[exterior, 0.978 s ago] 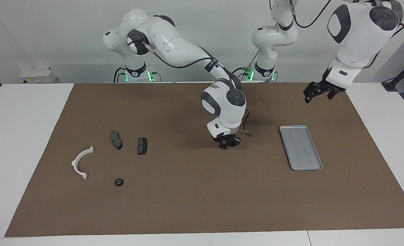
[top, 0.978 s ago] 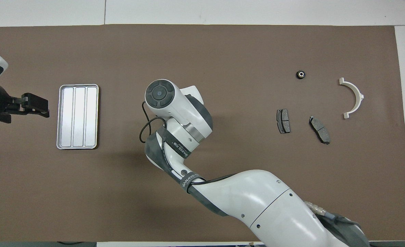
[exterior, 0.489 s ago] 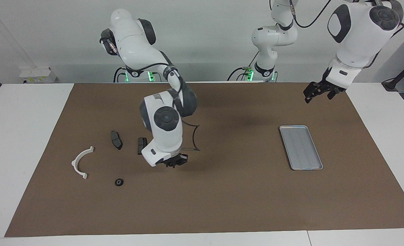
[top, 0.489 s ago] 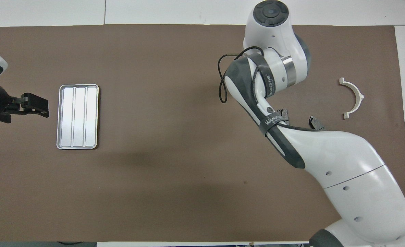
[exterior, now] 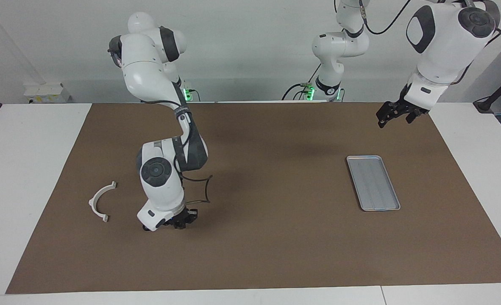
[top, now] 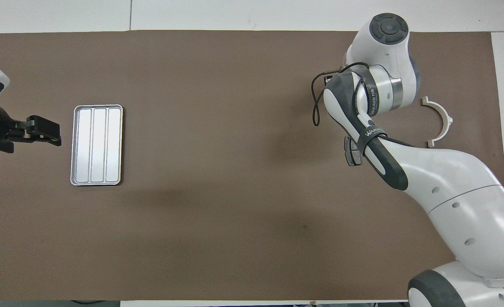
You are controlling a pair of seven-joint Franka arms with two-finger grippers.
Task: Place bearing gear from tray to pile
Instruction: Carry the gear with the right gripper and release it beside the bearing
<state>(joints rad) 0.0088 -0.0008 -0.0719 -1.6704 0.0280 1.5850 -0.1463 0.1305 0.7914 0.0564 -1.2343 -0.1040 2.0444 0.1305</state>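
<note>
Hanging low over the brown mat (exterior: 276, 254), the right gripper (exterior: 178, 222) has its fingertips slightly apart; whether they pinch the bearing gear I cannot tell, as the wrist hides that spot in both views. It sits some way from the white semicircular bracket (exterior: 101, 201), among the pile, which suits a set-down there. One brake pad (top: 351, 152) peeks from under the arm. The silver tray (exterior: 373, 183) lies bare toward the left arm's end. The left gripper (exterior: 396, 113) waits apart, fingers spread, raised near the tray, clear of the work.
</note>
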